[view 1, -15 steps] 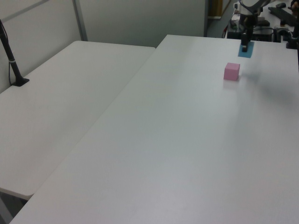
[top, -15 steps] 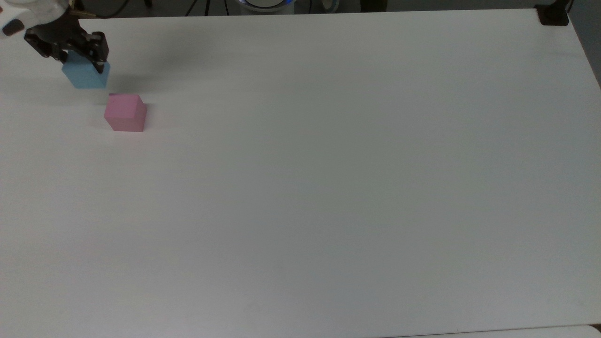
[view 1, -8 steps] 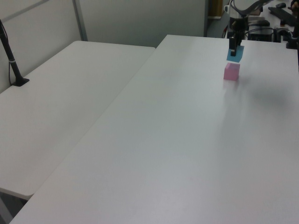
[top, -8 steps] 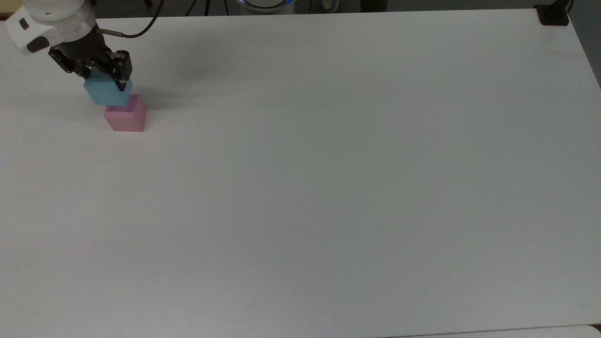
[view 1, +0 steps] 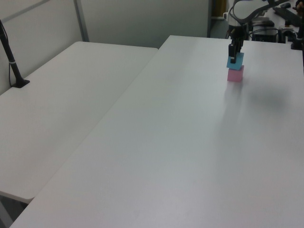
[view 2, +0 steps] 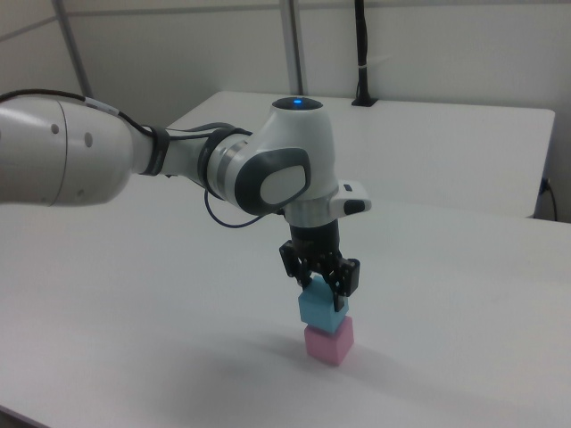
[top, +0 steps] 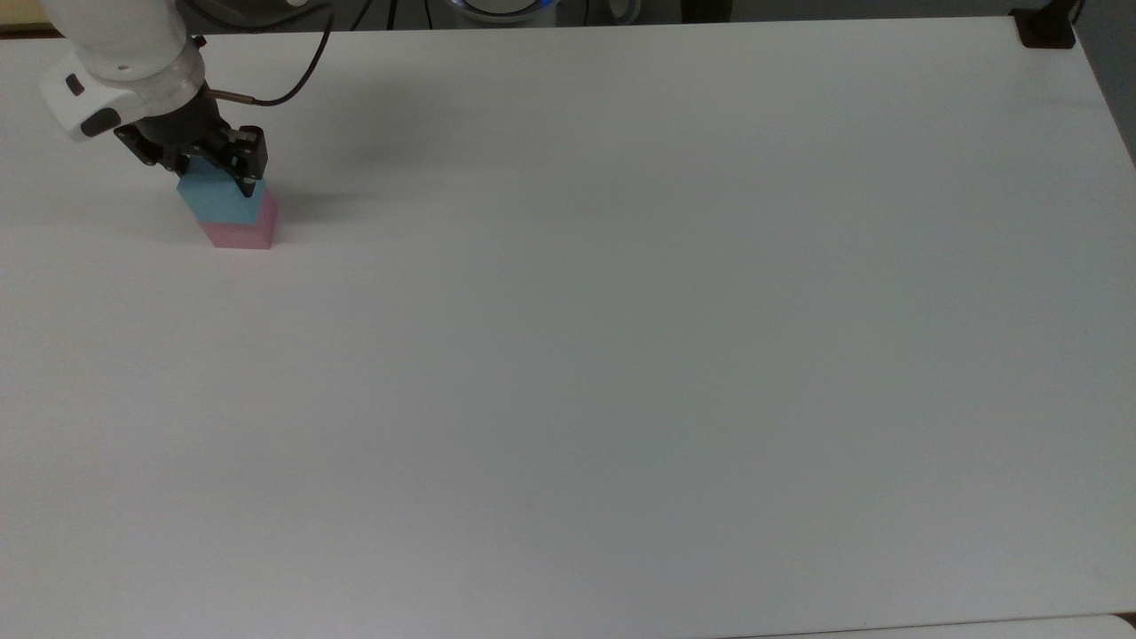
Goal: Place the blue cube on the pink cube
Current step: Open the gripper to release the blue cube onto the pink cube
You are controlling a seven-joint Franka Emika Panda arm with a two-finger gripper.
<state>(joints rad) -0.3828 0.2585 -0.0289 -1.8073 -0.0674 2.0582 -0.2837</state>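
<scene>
Hand, clamped on blue cube, is now setting it slightly tilted onto pink cube vs. hovering beside a sec ago, so release is coming next.

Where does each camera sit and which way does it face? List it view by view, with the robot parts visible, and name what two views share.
Top view: high above the white table, looking down; the hand and wrist enter at the top view's upper left, over the blue cube on the pink cube.
Left view: off a table corner, looking along its length toward the far end; the hand and cubes appear small there.
Right view: low and close, facing the arm; the forearm, wrist and hand show.
Left and right views share the stacked cubes and a neighbouring table.
</scene>
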